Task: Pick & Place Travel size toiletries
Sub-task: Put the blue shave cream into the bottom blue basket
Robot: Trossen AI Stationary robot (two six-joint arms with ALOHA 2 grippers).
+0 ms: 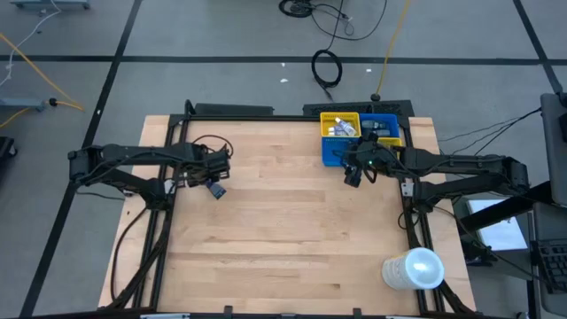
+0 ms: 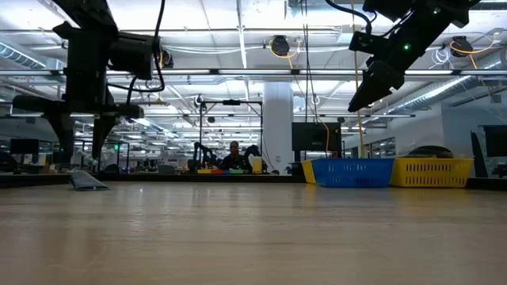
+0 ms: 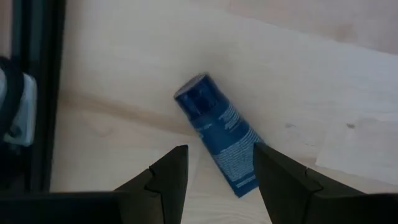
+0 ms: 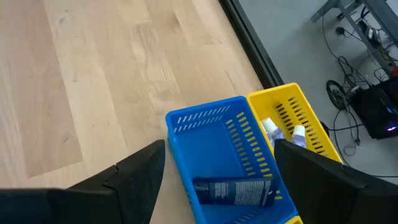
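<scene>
A dark blue travel size tube [image 3: 217, 134] with white print lies on its side on the wooden table near the left edge [image 1: 215, 190]. My left gripper [image 3: 214, 183] hangs just above it, pointing down and open, one finger on each side of the tube's end, clear of it in the low view [image 2: 79, 154]. My right gripper [image 4: 217, 180] is open and holds nothing. It hovers over the blue bin [image 4: 211, 146]. In that bin lies another dark blue tube [image 4: 233, 191]. White tubes [image 4: 280, 132] lie in the yellow bin [image 4: 311, 118].
The blue bin [image 1: 335, 152] and the yellow bin [image 1: 340, 124] stand at the table's far right. A big white cylinder [image 1: 414, 268] stands at the near right corner. Black frame rails [image 1: 168, 177] run along the table's sides. Bare wood lies in the middle.
</scene>
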